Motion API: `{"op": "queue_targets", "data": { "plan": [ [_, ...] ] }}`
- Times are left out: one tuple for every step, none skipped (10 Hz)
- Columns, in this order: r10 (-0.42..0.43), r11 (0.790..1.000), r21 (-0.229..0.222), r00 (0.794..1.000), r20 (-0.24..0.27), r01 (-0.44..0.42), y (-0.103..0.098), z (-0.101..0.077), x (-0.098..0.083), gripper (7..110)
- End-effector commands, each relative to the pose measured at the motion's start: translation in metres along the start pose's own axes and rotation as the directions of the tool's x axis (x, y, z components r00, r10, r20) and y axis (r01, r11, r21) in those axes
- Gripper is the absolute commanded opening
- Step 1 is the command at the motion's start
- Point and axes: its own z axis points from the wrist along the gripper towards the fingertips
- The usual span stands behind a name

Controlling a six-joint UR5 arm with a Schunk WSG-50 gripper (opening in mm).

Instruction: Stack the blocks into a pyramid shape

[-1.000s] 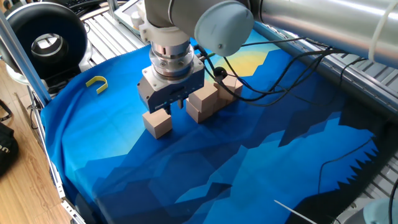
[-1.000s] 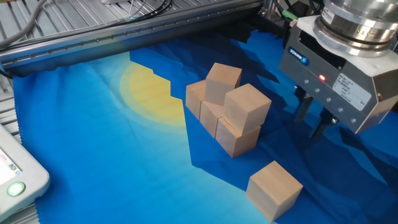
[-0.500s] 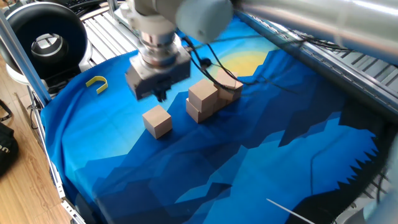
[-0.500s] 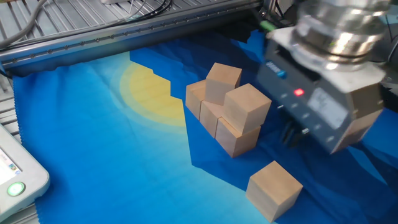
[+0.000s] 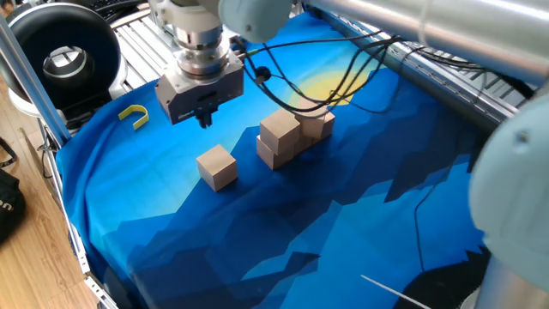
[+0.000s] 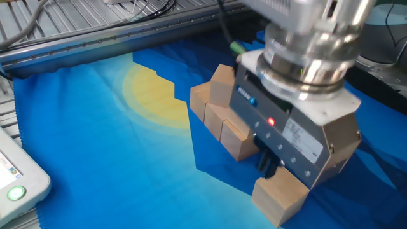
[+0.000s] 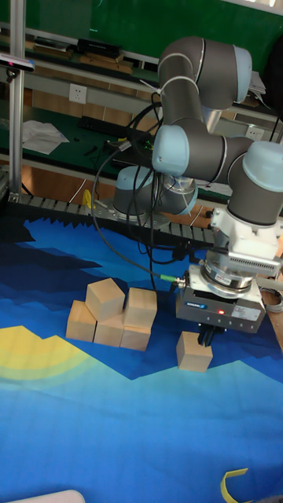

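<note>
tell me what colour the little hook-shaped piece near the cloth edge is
Yellow. The hook-shaped piece shows best in one fixed view.

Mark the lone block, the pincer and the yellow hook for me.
lone block (image 5: 216,166), one fixed view, on its top face.
pincer (image 5: 204,118), one fixed view, between its dark fingertips.
yellow hook (image 5: 135,115), one fixed view, on its curved arm.

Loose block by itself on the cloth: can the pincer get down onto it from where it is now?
Probably yes. The loose block sits alone on the blue cloth, apart from the stacked blocks, with its top and sides bare. The pincer hangs above and off to one side, carrying nothing, so it needs shifting over first.
</note>
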Motion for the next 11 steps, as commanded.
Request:
{"op": "queue_targets", "data": {
  "plan": [
    [-0.11,0.994,0.01,0.994,-0.011,0.11,-0.006,0.016,0.021,66],
    [-0.115,0.993,-0.001,0.993,0.011,0.115,-0.006,0.017,0.021,66],
    [-0.117,0.993,-0.027,0.993,0.013,0.118,-0.003,0.02,0.024,66],
    [-0.136,0.99,-0.02,0.991,0.014,0.136,-0.001,0.021,0.025,66],
    [-0.14,0.99,0.0,0.99,0.015,0.14,0.004,0.025,0.025,66],
    [-0.133,0.991,-0.007,0.991,0.028,0.133,0.012,0.031,0.021,110],
    [-0.122,0.992,-0.008,0.991,0.052,0.122,0.017,0.04,0.015,110],
    [-0.112,0.994,-0.012,0.992,0.061,0.113,0.022,0.045,0.013,110],
    [-0.109,0.994,0.001,0.992,0.062,0.109,0.018,0.047,0.012,110],
    [-0.113,0.994,0.004,0.992,0.055,0.113,0.018,0.048,0.015,110],
    [-0.116,0.993,0.009,0.993,0.036,0.116,0.018,0.049,0.021,110]
  ]
}}
